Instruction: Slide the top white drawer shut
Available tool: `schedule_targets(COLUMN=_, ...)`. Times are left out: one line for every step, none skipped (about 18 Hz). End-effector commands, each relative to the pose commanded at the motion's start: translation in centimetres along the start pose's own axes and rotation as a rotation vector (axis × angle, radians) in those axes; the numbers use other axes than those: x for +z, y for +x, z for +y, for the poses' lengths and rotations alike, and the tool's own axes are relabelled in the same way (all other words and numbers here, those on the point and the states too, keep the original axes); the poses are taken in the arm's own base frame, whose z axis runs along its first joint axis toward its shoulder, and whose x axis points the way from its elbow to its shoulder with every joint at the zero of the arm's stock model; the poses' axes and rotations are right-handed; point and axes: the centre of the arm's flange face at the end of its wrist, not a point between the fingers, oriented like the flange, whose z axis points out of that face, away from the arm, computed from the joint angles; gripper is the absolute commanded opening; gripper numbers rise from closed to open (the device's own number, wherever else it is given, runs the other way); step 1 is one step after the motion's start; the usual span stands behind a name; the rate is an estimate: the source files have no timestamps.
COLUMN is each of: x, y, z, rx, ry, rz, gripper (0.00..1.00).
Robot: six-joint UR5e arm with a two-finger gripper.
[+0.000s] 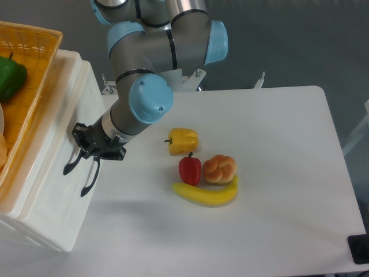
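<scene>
White table [277, 173]; end effector [86, 151] against top white drawer [55, 173], finger spacing unclear; no legible writing.

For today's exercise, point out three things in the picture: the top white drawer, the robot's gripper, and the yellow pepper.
top white drawer [57, 190]: fixed camera view, on its white front panel.
gripper [86, 151]: fixed camera view, midway between its fingertips, at the drawer's black handle.
yellow pepper [183, 141]: fixed camera view, on the middle of its body.
</scene>
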Motion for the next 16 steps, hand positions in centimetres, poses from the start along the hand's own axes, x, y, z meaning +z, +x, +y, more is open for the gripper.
schedule_targets(x=-0.2, y=-0.1, z=0.0, rx=0.001, ry=0.004, rz=-0.002, gripper=0.06)
schedule_targets(x=-0.4, y=-0.3, z=0.0, rx=0.006, ry=0.008, rz=-0.004, gripper=0.14)
schedule_targets(x=-0.6, y=-0.6, z=0.0, rx=0.01, ry=0.014, rz=-0.009, gripper=0.29)
schedule_targets(x=-1.0, y=-1.0, z=0.0, rx=0.009, ry=0.023, rz=-0.017, gripper=0.39)
schedule_targets(x=-1.4, y=-1.6, z=0.1, rx=0.001, ry=0.031, rz=-0.022, gripper=0.47)
schedule_targets(x=-2.0, y=-2.2, z=0.3, rx=-0.01, ry=0.038, rz=-0.027, gripper=0.54)
schedule_targets(x=-2.7, y=-2.8, z=0.6, rx=-0.02, ry=0.048, rz=-0.033, gripper=0.57)
schedule_targets(x=-3.6, y=-3.7, z=1.0, rx=-0.036, ry=0.062, rz=-0.038, gripper=0.57)
schedule_targets(x=-4.7, y=-4.7, z=1.5, rx=-0.054, ry=0.077, rz=-0.046, gripper=0.6)
schedule_targets(x=-5.9, y=-6.0, z=1.9, rx=-0.073, ry=0.096, rz=-0.055, gripper=0.65)
schedule_targets(x=-7.4, y=-7.2, z=2.6, rx=-0.094, ry=0.12, rz=-0.068, gripper=0.76)
schedule_targets(x=-9.4, y=-7.7, z=3.4, rx=-0.099, ry=0.147, rz=-0.095, gripper=0.89)
schedule_targets(x=-11.2, y=-8.2, z=4.1, rx=-0.102, ry=0.17, rz=-0.129, gripper=1.0)
schedule_targets(x=-12.1, y=-8.9, z=4.7, rx=-0.115, ry=0.172, rz=-0.157, gripper=1.0)
schedule_targets(x=-12.9, y=-10.0, z=5.4, rx=-0.135, ry=0.169, rz=-0.181, gripper=1.0)
schedule_targets(x=-13.5, y=-10.8, z=6.0, rx=-0.151, ry=0.166, rz=-0.199, gripper=1.0)
